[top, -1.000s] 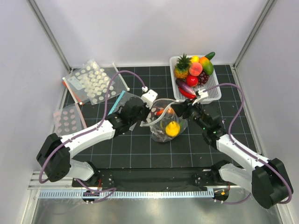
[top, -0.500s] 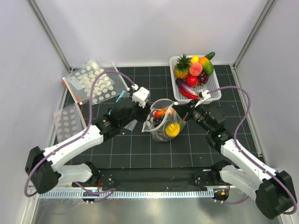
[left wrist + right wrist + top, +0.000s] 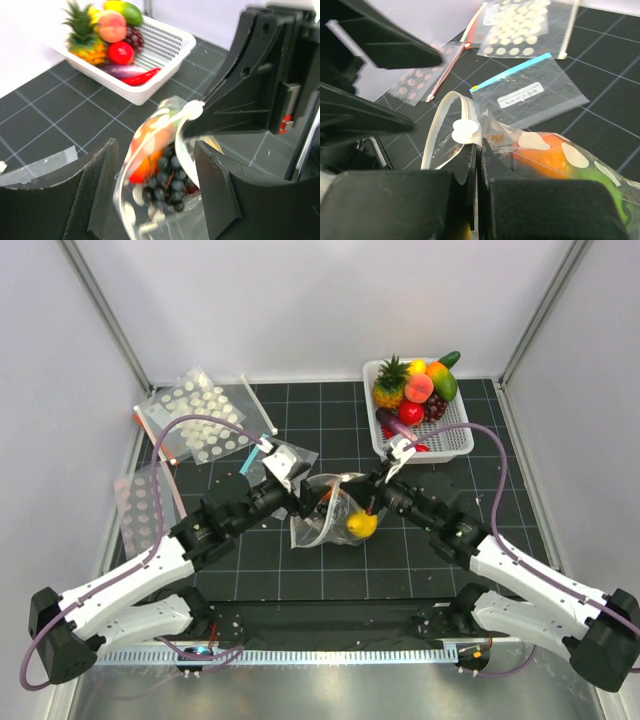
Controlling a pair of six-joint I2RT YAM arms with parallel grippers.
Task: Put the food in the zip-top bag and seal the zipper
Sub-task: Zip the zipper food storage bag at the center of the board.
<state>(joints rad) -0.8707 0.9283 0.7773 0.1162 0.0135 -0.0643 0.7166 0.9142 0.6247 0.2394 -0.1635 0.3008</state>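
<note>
The zip-top bag [image 3: 312,528] is a clear dotted pouch on the dark mat, between the two arms. Inside it lies food: dark purple grapes [image 3: 169,176], an orange piece [image 3: 546,154] and a yellow piece [image 3: 361,525]. My right gripper [image 3: 479,150] is shut on the bag's edge, right beside the zipper's small white tab [image 3: 465,132]. The white zipper strip [image 3: 436,131] curves open in a loop. My left gripper [image 3: 156,150] is open, and its fingers [image 3: 95,190] stand on either side of the bag's mouth. From above, the left gripper [image 3: 298,498] is at the bag's left and the right gripper [image 3: 371,502] at its right.
A white basket [image 3: 455,445] at the back right holds more toy fruit, among them a pineapple [image 3: 389,386] and a peach [image 3: 419,387]. A plain bag with a blue strip [image 3: 530,92] and flat dotted sheets [image 3: 200,420] lie at the back left.
The left gripper has opened and let go of the bag's mouth. The right gripper has shut on the bag's edge by the tab. The bag has shifted left and leans lower.
</note>
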